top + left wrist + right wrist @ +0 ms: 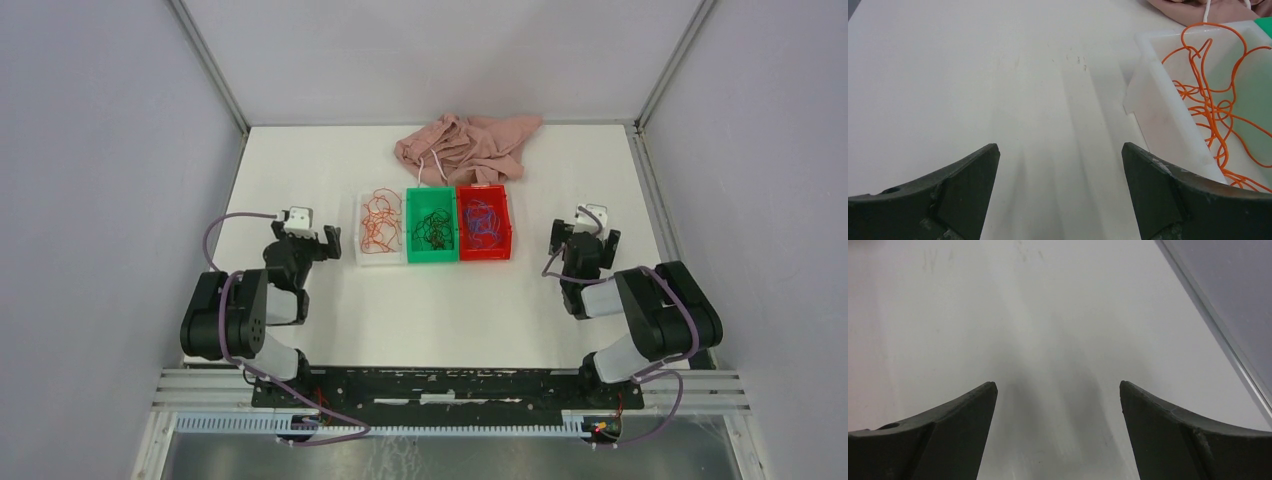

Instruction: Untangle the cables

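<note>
Top view: thin curly orange-red cables (380, 222) are lying in a white plastic bin (381, 260), dark brown-black cables (433, 228) in a green plastic bin (432, 258), and blue-purple cables (482, 220) in a red plastic bin (485, 256). The bins are touching in a row. A crumpled pink cloth (468, 148) is lying just behind them.

The left gripper (330, 240) is sitting near the white bin and the right gripper (584, 235) is sitting apart from the red one. Both are spread wide and gripping nothing.

Left wrist: the jaws are gaping over the white tabletop (973, 75), with the white bin to their right.

Right wrist: the jaws are gaping over the tabletop.

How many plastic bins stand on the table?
3, in one row: white bin on the left, green bin in the middle, red bin on the right. None seems hidden.
</note>
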